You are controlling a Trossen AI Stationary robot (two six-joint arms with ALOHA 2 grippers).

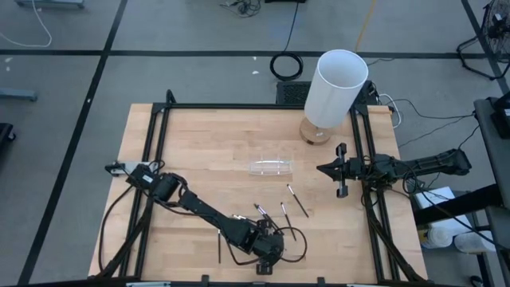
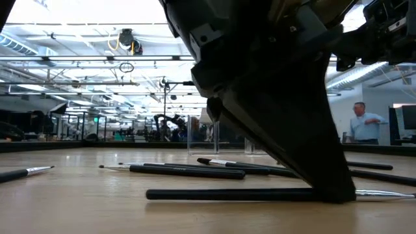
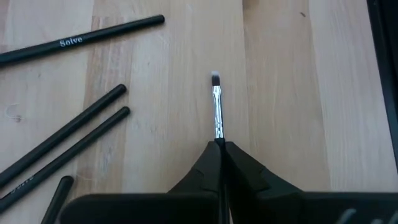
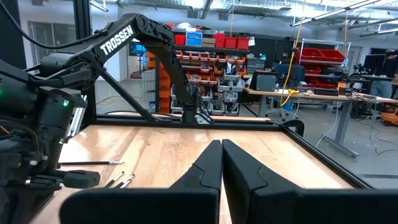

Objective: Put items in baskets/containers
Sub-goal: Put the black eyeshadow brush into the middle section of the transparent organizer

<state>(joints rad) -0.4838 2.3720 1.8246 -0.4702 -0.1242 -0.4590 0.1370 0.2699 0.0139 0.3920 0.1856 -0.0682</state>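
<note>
Several thin dark sticks with silvery tips lie flat on the wooden table near its front edge: a group and one [image 1: 220, 245] farther left. My left gripper [image 1: 267, 252] is down among them, shut on one stick [image 3: 217, 106] whose pale brush tip points away from the fingers. The clear plastic tray [image 1: 271, 167] sits at mid table, apart from both grippers. My right gripper [image 1: 322, 168] waits at the right side, above the table, shut and holding nothing [image 4: 221, 158]. My left gripper pinches the stick between its two fingertips [image 3: 231, 155] where the dark handle meets the silvery ferrule [image 3: 219, 134]. The fingers [image 2: 325, 175] slant down from above. The stick lies level on the table, its handle [image 2: 221, 194] on one side and its tip [image 2: 383, 193] on the other.
A tall white cylinder [image 1: 335, 88] on a round wooden base stands at the far right of the table. A black frame [image 1: 239, 106] edges the table. Loose sticks [image 3: 68, 127] [image 3: 81, 37] lie close beside the left gripper. A person [image 2: 363, 123] stands in the room behind.
</note>
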